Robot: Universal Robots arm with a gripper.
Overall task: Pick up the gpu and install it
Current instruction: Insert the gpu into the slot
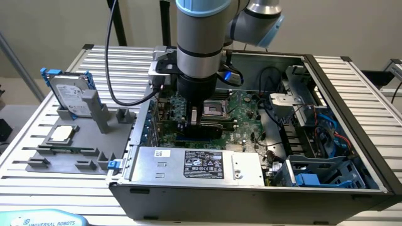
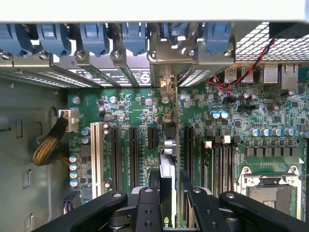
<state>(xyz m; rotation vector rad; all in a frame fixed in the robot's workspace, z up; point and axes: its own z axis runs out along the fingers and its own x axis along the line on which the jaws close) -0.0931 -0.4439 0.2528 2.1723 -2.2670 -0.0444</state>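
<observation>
- The robot arm reaches down into the open computer case [image 1: 351,188], and its gripper [image 2: 168,193] is low over the green main board [image 2: 135,111].
- The gripper's two black fingers [image 2: 147,203] are closed on the gpu [image 2: 167,169]. The card stands on its thin edge between them.
- In the wrist view the gpu lines up with the long black slots [image 2: 133,157] on the main board. Its silver end bracket [image 2: 166,72] is up against the back wall of the case, beside the row of blue clips [image 2: 91,36].
- So the picking-up part looks done. The card is off the table and inside the case.
- I think the putting-in part is under way. I cannot tell if the card's bottom edge is pushed all the way into a slot, because the gripper hides it.
- The gripper has not let go of the card.
- On the grey rack [image 1: 75,155] at the exterior view's left, a hard drive [image 1: 68,94] with blue rails stands upright, and a small square chip [image 1: 61,134] lies flat near it. Both are well apart from the gripper.
- Writing: a light blue part [image 1: 44,219] at the bottom edge of the exterior view says "UNIVERSAL ROBOTS".
- The silver power box [image 1: 195,165] in the case has a black label [image 1: 204,165] with white print, too small to read.
- The hard drive has a white label too, and I cannot read it.
</observation>
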